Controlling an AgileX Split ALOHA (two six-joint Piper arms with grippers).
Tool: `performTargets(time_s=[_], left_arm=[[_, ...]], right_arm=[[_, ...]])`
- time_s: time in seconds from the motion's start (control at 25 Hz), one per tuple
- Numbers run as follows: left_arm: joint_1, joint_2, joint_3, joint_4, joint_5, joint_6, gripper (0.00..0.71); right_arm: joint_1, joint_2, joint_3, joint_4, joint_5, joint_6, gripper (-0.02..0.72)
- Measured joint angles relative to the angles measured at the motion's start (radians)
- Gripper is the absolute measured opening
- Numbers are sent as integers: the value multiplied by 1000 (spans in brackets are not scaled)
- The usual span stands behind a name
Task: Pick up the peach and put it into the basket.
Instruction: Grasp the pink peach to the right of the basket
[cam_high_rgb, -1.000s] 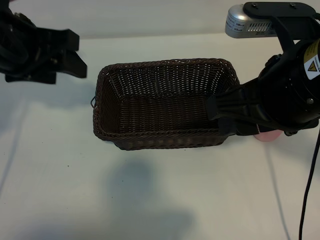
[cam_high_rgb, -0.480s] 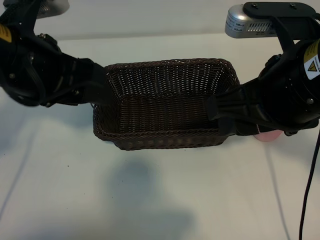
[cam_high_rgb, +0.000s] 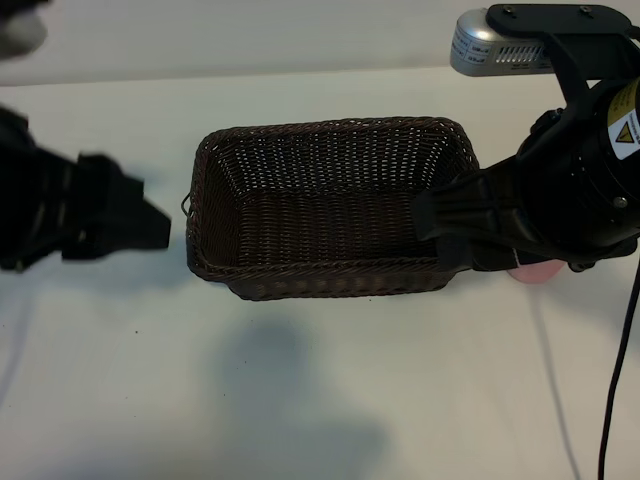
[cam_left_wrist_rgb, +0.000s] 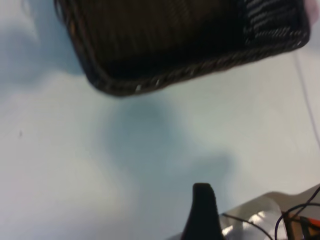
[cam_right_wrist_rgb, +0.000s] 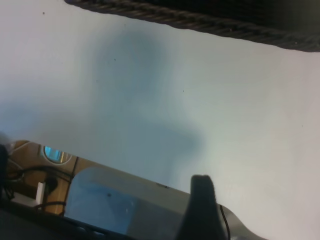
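The dark brown wicker basket stands mid-table with nothing inside it. Only a sliver of the pale-pink peach shows, on the table just off the basket's right end, under my right arm. My right gripper hangs open over the basket's right end with nothing in it. My left gripper is open and blurred, just left of the basket's left wall. Each wrist view shows one dark finger, the left finger and the right finger, above bare table, with the basket rim beyond.
The white table stretches in front of the basket. A black cable hangs down at the far right. A silver camera housing sits on the right arm. The table edge shows in the right wrist view.
The left arm swung from the upper left to the basket's left wall, then drew back leftward and lower. The right arm, basket and peach have not moved.
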Motion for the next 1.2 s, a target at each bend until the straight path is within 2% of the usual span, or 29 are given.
performTargets(time_s=[0.12,0.52,0.8,1.2], left_arm=[[0,-30,82,-11,-45,-12,532],[0,-48,139,-57,-125,-35,532],[0,-35,149,-146,-217,-67,532],[0,13,149,-211,-268,-77,532]], right_arm=[[0,0,0,0,0,0,545],[0,0,0,0,0,0,545],[0,0,0,0,0,0,545],[0,0,0,0,0,0,545]])
